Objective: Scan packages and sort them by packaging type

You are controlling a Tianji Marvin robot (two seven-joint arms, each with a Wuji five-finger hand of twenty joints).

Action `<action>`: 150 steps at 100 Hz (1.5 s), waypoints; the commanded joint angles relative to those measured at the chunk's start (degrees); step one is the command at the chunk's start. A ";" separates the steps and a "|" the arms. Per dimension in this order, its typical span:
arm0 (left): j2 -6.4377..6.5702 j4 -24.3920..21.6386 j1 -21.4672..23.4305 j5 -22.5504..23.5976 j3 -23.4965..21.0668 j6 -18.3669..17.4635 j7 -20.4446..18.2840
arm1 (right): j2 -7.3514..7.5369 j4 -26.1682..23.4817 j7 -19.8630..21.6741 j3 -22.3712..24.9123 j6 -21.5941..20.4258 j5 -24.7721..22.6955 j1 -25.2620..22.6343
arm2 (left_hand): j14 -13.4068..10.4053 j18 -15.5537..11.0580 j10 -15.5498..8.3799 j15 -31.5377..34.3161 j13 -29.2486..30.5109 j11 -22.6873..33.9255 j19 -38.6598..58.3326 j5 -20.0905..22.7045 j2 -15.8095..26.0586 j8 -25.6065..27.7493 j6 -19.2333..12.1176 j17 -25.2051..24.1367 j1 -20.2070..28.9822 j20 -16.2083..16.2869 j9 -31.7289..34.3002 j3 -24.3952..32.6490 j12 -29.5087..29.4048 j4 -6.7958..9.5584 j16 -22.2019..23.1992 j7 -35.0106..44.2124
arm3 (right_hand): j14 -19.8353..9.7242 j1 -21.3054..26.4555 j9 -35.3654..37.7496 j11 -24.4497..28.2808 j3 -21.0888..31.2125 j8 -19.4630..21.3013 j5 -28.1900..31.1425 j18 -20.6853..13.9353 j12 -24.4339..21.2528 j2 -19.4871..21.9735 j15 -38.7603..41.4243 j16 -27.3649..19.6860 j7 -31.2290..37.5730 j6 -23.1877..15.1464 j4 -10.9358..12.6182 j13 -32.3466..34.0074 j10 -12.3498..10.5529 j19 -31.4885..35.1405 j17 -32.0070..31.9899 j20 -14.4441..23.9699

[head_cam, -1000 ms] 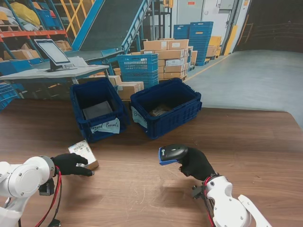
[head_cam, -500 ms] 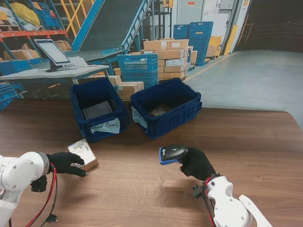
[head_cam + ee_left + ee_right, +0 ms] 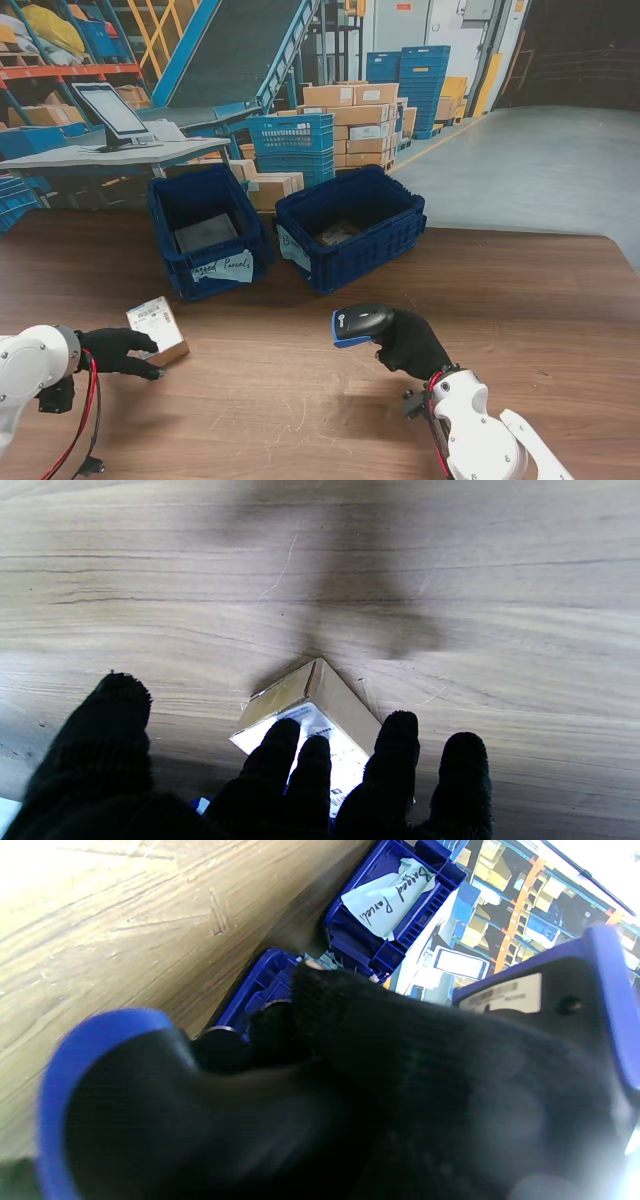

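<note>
1 box [image 3: 158, 329] under left hand [image 3: 112, 351]

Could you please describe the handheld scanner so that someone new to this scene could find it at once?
Start at the two blue bins at the far side of the wooden table, then come nearer to me from the right-hand one. There the right hand grips the scanner. It is the only black device with blue trim; the other item nearby is a small cardboard box under the left hand.
</note>
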 commanded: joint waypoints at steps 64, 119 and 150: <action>-4.05 0.35 5.51 13.63 -4.26 -12.59 27.96 | -0.46 -0.26 0.73 -0.33 -0.34 0.29 0.06 | -3.51 -0.81 4.99 -2.47 -3.93 8.12 -2.62 0.29 -10.22 0.20 -5.87 0.03 -5.84 -0.71 1.02 20.62 1.23 -2.51 -1.45 5.72 | 1.52 5.05 0.64 -0.37 8.18 2.44 3.27 -1.96 0.50 3.09 1.00 0.66 3.77 -2.24 0.42 1.41 0.77 2.98 0.54 1.64; -1.25 7.65 -1.41 27.58 -1.88 -31.09 23.35 | -0.40 -0.22 1.42 0.00 -0.66 1.28 0.02 | -3.99 -2.44 5.71 -3.50 -10.84 2.70 -4.65 -9.92 -15.12 -3.67 -6.64 -2.04 -6.51 -1.99 -7.84 25.91 -2.30 -4.12 -3.70 1.61 | 1.55 5.03 0.74 -0.34 8.33 2.44 3.27 -1.97 0.52 2.97 1.05 0.63 3.77 -2.24 0.45 1.52 0.80 3.03 0.51 1.68; -0.58 10.71 -5.35 32.06 2.03 -34.67 24.34 | -0.30 -0.42 2.07 0.38 -0.49 1.80 -0.22 | -4.17 -2.79 5.32 -3.89 -12.27 -0.73 -5.02 -10.68 -15.24 -3.78 -8.86 -2.46 -5.86 -1.96 -9.35 24.83 -2.40 -3.89 -4.03 1.40 | 1.63 5.03 0.68 -0.37 8.30 2.44 3.27 -1.95 0.52 3.00 1.08 0.66 3.77 -2.24 0.41 1.48 0.81 3.05 0.51 1.69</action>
